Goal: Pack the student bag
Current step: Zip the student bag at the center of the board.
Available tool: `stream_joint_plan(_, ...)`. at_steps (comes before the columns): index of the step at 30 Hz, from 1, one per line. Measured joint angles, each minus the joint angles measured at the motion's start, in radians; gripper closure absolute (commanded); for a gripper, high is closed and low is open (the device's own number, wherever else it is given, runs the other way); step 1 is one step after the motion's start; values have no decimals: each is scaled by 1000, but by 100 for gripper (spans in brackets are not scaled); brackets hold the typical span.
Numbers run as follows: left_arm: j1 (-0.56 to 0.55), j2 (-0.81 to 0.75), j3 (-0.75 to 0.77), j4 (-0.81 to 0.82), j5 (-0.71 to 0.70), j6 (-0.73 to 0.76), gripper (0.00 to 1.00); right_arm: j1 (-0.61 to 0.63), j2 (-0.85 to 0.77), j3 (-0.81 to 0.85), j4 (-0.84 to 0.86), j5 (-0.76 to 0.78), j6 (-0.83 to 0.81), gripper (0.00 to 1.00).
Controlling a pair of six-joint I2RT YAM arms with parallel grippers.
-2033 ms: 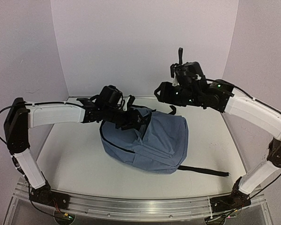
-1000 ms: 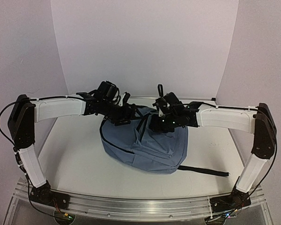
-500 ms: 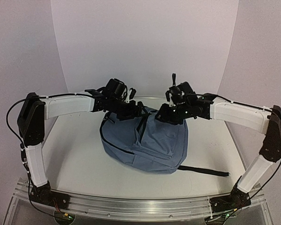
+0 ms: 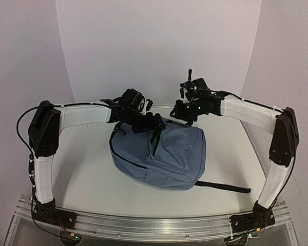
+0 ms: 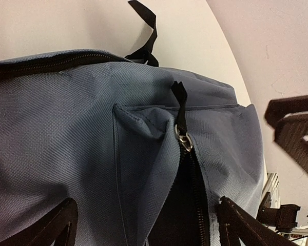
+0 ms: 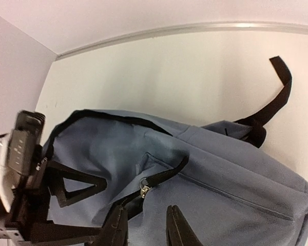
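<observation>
White tabletop (image 4: pixel 77 171) is occupied at its middle by the student bag (image 4: pixel 167 151), one zipper partly undone. The left gripper (image 5: pixel 146 205) is spread wide at that opening; the right gripper (image 6: pixel 145 212) is held narrowly apart, empty, near the zipper pull (image 6: pixel 161 177). Fabric could be pinched instead of the pull, and the bag dragged. Plain pale walls (image 4: pixel 159 51) are seen on 3 sides.

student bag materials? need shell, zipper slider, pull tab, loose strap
student bag shell: matte grey-blue woven synthetic, likely nylon or polyester; a fine grid weave shows up close.
zipper slider: silvery metal, judging by its glint.
pull tab: black woven tape, it seems.
strap: flat black webbing, matte, and limp enough to curl on the table.
</observation>
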Motion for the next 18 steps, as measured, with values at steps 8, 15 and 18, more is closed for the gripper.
stream_joint_plan(8,-2,23,7,-7,0,18,24,14,16,-137,24,-47,-2,79)
stream_joint_plan(15,-14,36,-4,1,-10,20,43,15,22,-149,56,-32,7,75)
stream_joint_plan(18,-16,36,-15,14,-22,21,53,10,38,-133,59,-40,11,74)
